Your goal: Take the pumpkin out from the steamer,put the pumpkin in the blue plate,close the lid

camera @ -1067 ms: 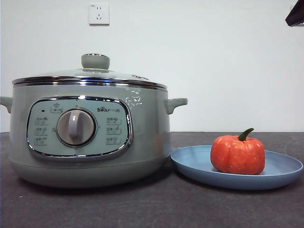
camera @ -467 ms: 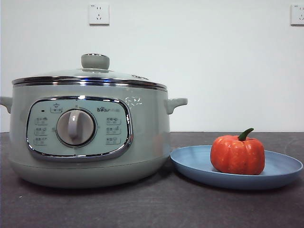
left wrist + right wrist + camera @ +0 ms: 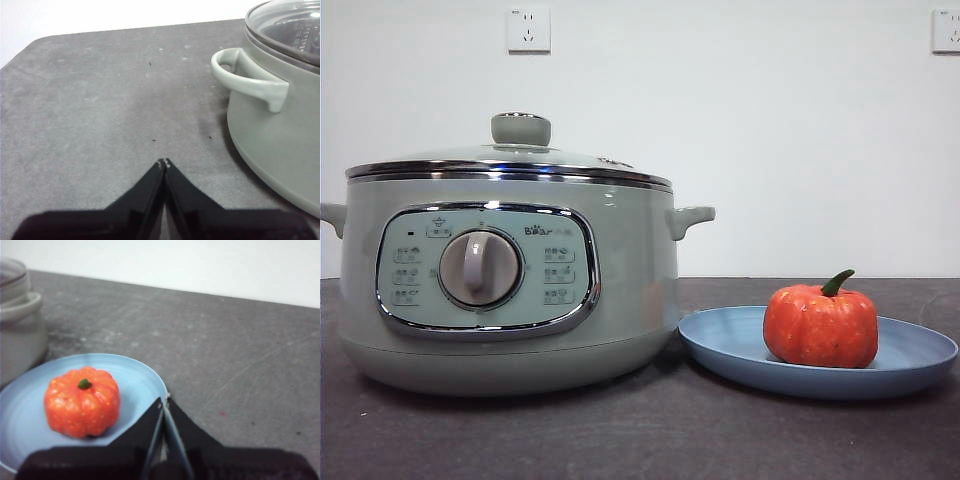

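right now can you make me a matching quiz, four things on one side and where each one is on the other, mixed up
Things:
1. pumpkin
2. lid
3. blue plate
4. left tool

Places or states:
A. shut, above bare table beside the pot's handle
B. closed on top of the pot
C. sitting on the plate
D. on the table beside the pot

Pairs: 1-C, 2-B, 3-D, 4-A

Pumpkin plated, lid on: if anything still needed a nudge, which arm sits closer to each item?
Right for the pumpkin on the blue plate: the right gripper, shut, hangs by its rim. Left for the steamer: the left gripper, shut, sits beside its handle. The lid looks seated.
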